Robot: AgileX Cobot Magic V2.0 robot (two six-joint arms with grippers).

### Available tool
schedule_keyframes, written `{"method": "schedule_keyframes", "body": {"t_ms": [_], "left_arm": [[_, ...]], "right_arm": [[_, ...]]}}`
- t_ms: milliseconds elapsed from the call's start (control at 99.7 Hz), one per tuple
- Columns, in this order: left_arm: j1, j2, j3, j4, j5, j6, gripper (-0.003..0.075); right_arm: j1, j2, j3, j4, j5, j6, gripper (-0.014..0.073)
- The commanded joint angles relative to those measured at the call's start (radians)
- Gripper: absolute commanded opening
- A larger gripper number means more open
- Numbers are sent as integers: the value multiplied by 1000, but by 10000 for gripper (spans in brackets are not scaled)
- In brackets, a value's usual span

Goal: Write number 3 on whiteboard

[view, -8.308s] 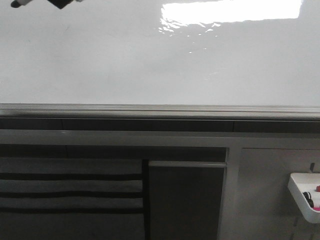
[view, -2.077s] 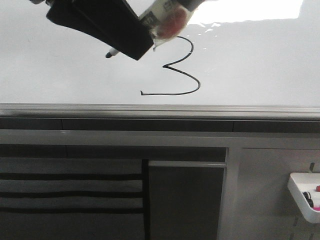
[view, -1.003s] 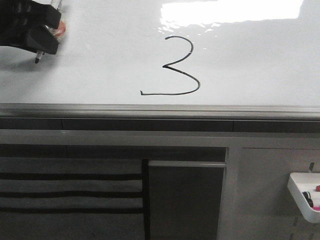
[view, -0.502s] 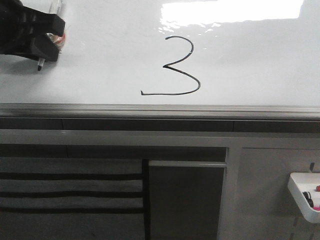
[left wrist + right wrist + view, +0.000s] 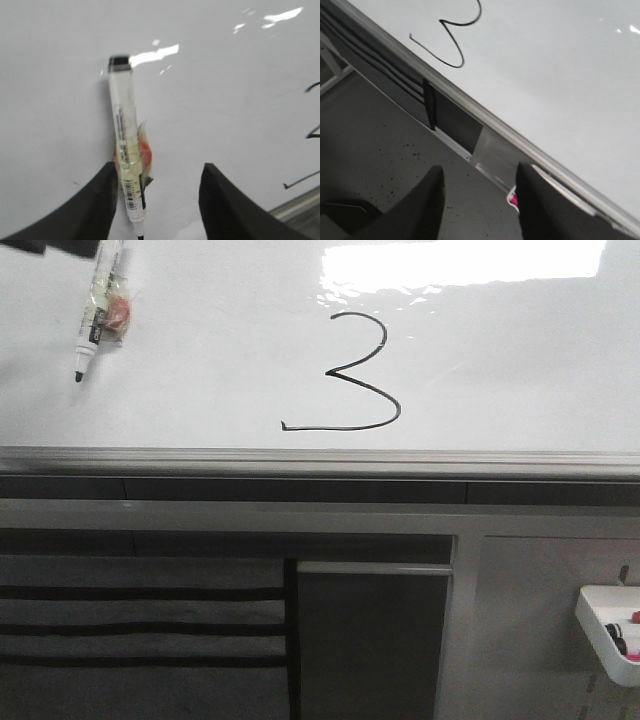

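Closest to the camera, the left gripper (image 5: 157, 200) has its fingers spread wide, with the marker (image 5: 98, 310) resting on the board, clear of both fingers, while the right gripper (image 5: 477, 200) hangs open and empty off the board. The marker looks light, stiff and slick, so I'd grab mid-barrel; its long axis runs up-down with the tip toward the rail. Further out, the number 3 (image 5: 350, 375) sits mid whiteboard (image 5: 500, 360), upright, flat tail pointing left.

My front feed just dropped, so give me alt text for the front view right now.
A black hand-drawn 3 sits finished on the whiteboard, just above its grey bottom rail. A marker lies against the board at upper left, tip down, with no gripper on it.
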Motion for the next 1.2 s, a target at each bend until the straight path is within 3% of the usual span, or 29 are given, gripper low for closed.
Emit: {"method": "schedule_keyframes", "body": {"t_ms": [0,130,241,331,532,712,1194], "left_arm": [[21,-149,-27,80,68,-13,346],[90,-330,-27,322,247,-199,330],[174,-446,-13,568,367,-499,311],[240,-539,48,630,346,-628,288],[305,-700,261,588,67,-634,161],[305,-733,375,469,-60,-634,-15],[285,-757,503,466,-63,-634,-18]], "right_arm": [[-6,-66,-25,-124,5,187,264],[-6,-151,-23,-291,94,480,216],[-6,-245,31,-292,36,525,192],[-6,-314,108,-292,-69,532,157],[-6,-439,295,-289,-288,532,-76],[-6,-466,407,-291,-412,532,-73],[-6,-466,466,-291,-376,532,-74]]}}
